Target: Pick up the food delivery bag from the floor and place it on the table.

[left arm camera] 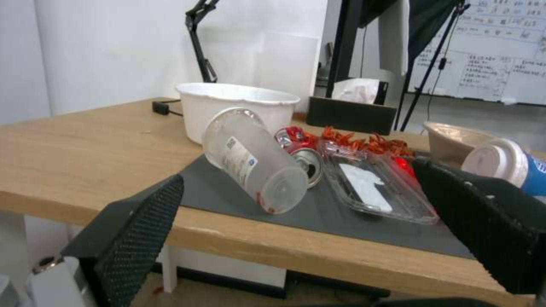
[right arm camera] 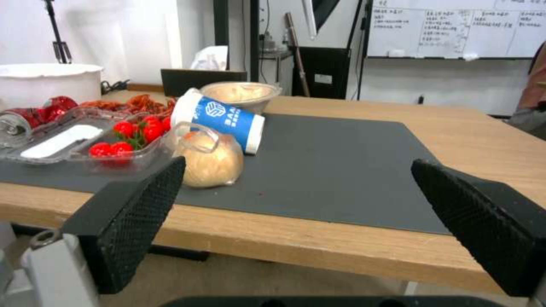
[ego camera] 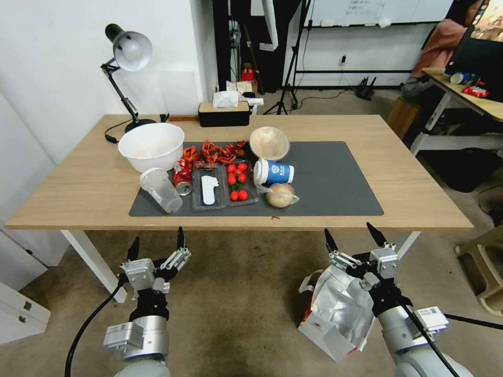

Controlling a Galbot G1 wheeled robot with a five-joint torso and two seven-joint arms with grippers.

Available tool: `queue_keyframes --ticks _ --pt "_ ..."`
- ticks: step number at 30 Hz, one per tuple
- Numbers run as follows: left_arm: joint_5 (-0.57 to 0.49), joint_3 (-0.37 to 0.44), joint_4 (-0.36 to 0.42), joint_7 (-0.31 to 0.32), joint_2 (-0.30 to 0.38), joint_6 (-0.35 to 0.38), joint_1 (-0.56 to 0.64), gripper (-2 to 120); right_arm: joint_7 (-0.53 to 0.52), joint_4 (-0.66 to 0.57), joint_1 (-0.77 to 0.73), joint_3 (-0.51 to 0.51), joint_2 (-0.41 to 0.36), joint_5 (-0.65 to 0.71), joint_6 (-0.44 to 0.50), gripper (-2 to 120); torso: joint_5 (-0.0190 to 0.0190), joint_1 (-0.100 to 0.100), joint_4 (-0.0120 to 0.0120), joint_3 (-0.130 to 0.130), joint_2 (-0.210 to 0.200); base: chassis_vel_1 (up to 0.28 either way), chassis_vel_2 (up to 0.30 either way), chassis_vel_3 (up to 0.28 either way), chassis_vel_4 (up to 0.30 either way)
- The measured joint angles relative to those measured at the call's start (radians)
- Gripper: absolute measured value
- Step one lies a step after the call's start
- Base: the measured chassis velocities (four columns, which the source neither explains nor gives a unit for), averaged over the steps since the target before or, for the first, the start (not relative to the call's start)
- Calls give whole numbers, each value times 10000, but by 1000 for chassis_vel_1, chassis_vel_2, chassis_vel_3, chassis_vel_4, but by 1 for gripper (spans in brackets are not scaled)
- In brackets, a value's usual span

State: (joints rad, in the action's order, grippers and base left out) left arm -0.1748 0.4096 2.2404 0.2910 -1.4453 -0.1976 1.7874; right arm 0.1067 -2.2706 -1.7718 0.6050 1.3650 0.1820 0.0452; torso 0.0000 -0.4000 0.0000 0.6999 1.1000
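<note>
A long rectangular table (ego camera: 78,183) with a smooth light-wood top and white legs filled the middle of the head view, and a flat dark grey mat (ego camera: 325,183) covered its centre. On the speckled floor in the lower right of that frame lay the food delivery bag (ego camera: 335,314), a boxy white paper bag tipped on its side, its crinkled silver foil lining showing through the open mouth and red trim along one edge. The right gripper (ego camera: 354,241), black-fingered on a silver wrist, hovered at about table height, well above the bag, with its fingers spread apart, holding nothing. In the lower left, the left gripper (ego camera: 157,245) sat below the table's near edge, fingers likewise spread and empty. On the mat's left half stood a round white plastic bowl (ego camera: 151,145), and before it lay a frosted clear plastic cup (ego camera: 161,190) on its side, a shallow clear plastic tray (ego camera: 208,192), a blue-and-white paper cup (ego camera: 274,172) also toppled, and a small clear plastic bag holding a tan bun (ego camera: 281,196).
</note>
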Motion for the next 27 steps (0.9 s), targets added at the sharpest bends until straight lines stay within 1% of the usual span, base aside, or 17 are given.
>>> queue_keyframes --ticks 8,11,12,15,17,19,24,27 --pt "-131 72 41 142 112 96 -15 100 84 4 -62 -24 125 -1 45 100 -1 37 0 -48 -84 0 0 0 0" --pt "-230 96 8 173 215 92 -17 100 149 -72 -100 -4 196 -21 45 100 0 137 0 -168 -306 0 0 0 0" --pt "-230 96 8 173 215 92 -17 100 149 -72 -100 -4 196 -21 45 100 0 137 0 -168 -306 0 0 0 0" --pt "-239 92 -3 186 232 99 -27 100 178 -88 -145 27 248 -33 48 100 0 229 0 -287 -517 0 0 0 0" --pt "-236 85 -3 191 232 108 -27 100 184 -88 -154 33 259 -34 65 100 0 252 -1 -314 -567 0 0 0 0" --pt "-218 62 -3 209 231 128 -13 100 211 -87 -187 43 311 -34 162 100 0 329 0 -408 -742 0 0 0 0" --pt "-211 57 -3 236 237 139 0 100 213 -87 -210 46 345 -34 176 100 0 410 -1 -519 -932 0 0 0 0" --pt "-211 51 -3 245 246 163 3 100 214 -87 -219 64 347 -34 176 100 0 505 -1 -641 -1147 0 0 0 0"
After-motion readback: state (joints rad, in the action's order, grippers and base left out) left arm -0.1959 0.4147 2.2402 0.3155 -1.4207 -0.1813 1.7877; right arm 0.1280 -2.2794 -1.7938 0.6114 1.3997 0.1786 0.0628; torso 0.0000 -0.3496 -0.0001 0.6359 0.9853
